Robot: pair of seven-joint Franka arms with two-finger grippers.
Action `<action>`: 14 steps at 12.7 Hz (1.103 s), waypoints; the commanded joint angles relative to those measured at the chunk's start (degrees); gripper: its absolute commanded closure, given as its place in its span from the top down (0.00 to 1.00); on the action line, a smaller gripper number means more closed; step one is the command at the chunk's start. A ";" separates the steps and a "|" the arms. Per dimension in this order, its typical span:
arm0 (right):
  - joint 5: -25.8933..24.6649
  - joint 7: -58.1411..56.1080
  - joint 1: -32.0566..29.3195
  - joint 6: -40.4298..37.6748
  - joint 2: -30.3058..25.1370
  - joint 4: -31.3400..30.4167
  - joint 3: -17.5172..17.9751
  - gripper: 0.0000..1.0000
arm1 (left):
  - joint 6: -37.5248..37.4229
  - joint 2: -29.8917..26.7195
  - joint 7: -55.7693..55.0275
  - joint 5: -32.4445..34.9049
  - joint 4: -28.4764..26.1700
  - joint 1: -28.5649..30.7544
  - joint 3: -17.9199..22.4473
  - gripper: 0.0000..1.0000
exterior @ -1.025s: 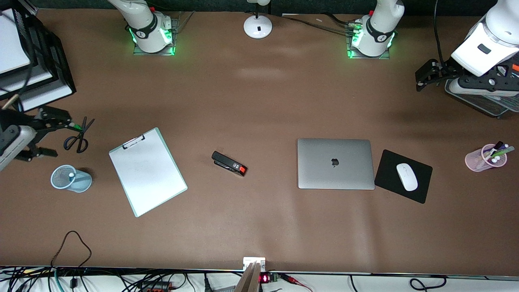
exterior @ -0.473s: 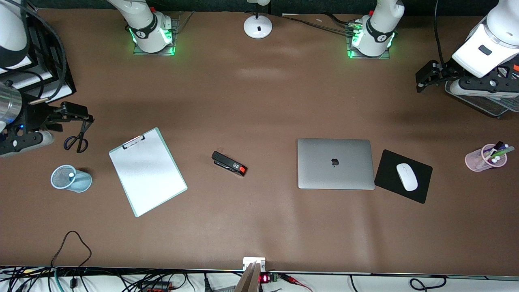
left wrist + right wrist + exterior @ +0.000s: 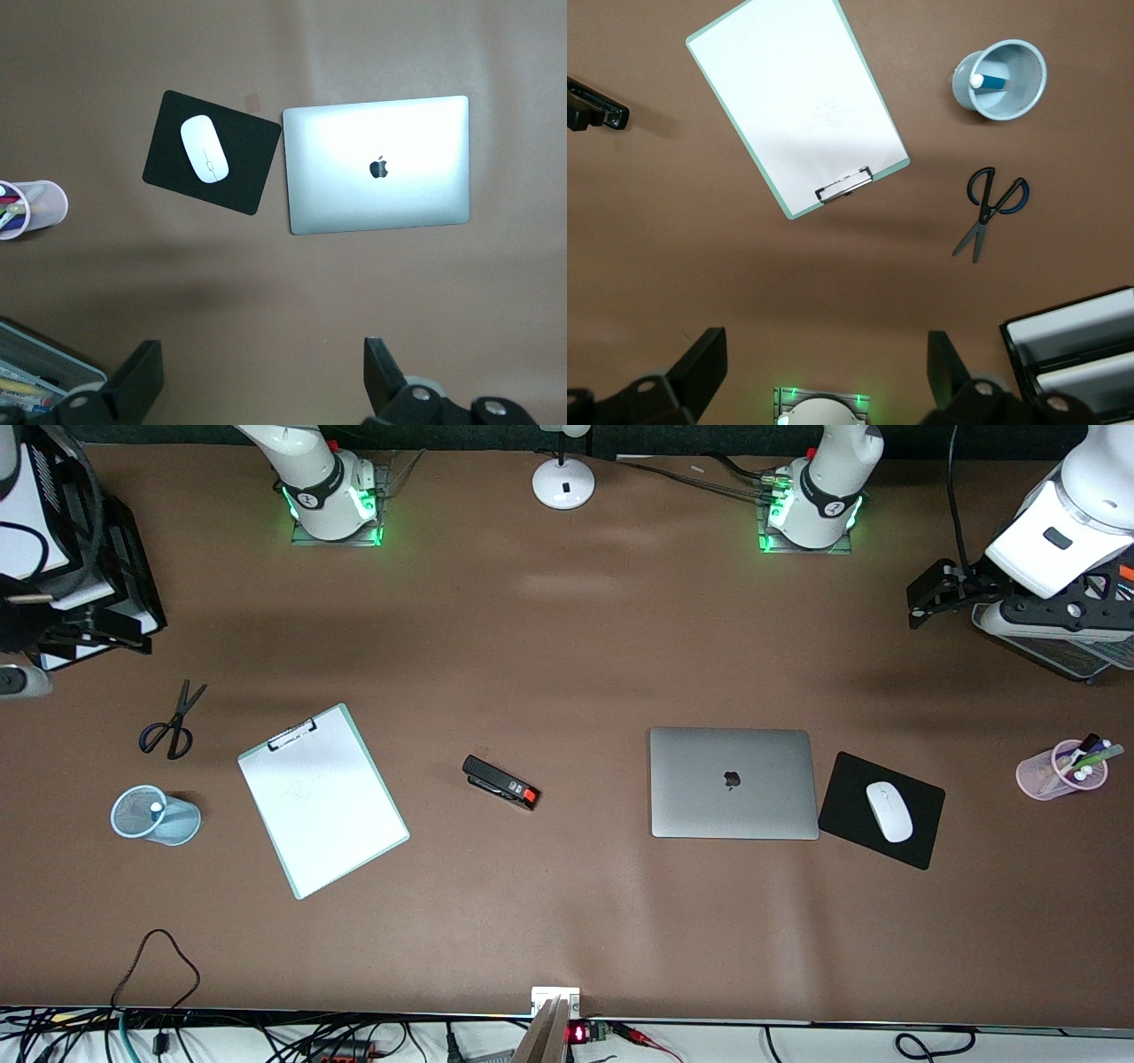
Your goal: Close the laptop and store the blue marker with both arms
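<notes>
The silver-grey laptop (image 3: 733, 782) lies shut on the table, lid up with its dark apple logo; it also shows in the left wrist view (image 3: 376, 164). The blue marker (image 3: 988, 81) lies inside an upright light-blue mesh cup (image 3: 155, 815) at the right arm's end of the table; its white end (image 3: 157, 808) shows in the front view. My left gripper (image 3: 914, 605) is open and empty in the air at the left arm's end, its own view (image 3: 261, 350) showing bare table between the fingers. My right gripper (image 3: 133, 631) is open and empty by the black document tray (image 3: 97, 558); it also shows in the right wrist view (image 3: 826, 341).
A clipboard (image 3: 321, 799), scissors (image 3: 171, 722) and a black stapler (image 3: 500, 782) lie on the table. A white mouse (image 3: 889, 811) sits on a black pad (image 3: 846, 806) beside the laptop. A pink cup of pens (image 3: 1059, 771) and a mesh tray (image 3: 1063, 651) stand at the left arm's end.
My right gripper has moved from over the scissors away toward the black tray, uncovering the scissors. The left gripper has barely moved.
</notes>
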 commanded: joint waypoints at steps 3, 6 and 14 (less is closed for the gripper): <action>-1.94 3.74 0.12 3.56 -5.28 -7.06 -0.25 1.00 | -0.13 0.97 1.29 -1.05 1.91 0.30 -0.01 1.00; -1.94 3.93 0.21 8.23 -11.52 -15.00 -0.16 1.00 | -0.21 0.89 1.29 -1.14 2.34 0.30 -0.01 1.00; -1.86 4.02 -0.15 9.55 -14.17 -15.80 -0.25 1.00 | -0.21 1.59 1.29 -0.87 3.84 0.38 -0.01 1.00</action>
